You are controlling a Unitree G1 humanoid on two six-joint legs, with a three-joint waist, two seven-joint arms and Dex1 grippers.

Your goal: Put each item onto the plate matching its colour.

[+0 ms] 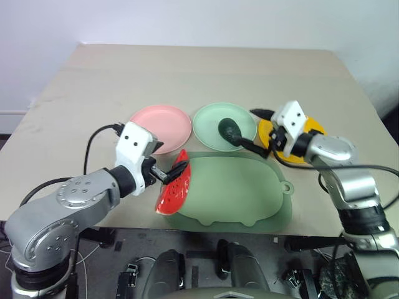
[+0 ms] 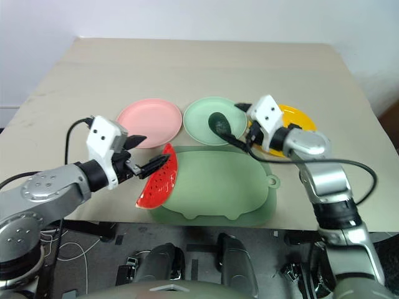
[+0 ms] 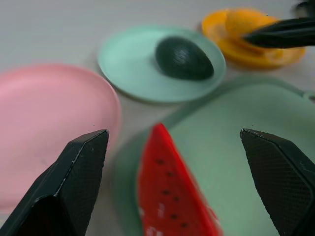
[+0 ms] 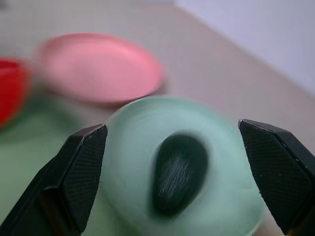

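Observation:
A red watermelon wedge (image 1: 174,185) rests at the left edge of the pig-shaped tray. My left gripper (image 2: 146,154) is open around its upper end, and in the left wrist view the wedge (image 3: 170,196) lies between the spread fingers. The dark green avocado (image 1: 229,129) lies on the mint green plate (image 1: 209,128). My right gripper (image 1: 249,128) hangs open just right of the avocado. The yellow-orange mango (image 3: 243,22) sits on the yellow plate (image 1: 312,128), partly hidden behind the right wrist. The pink plate (image 1: 161,126) holds nothing.
The large green pig-shaped tray (image 1: 243,193) lies in front of the three plates, close to the table's near edge. The tan table (image 1: 187,75) stretches bare behind the plates. A black cable loops off my left wrist (image 1: 93,140).

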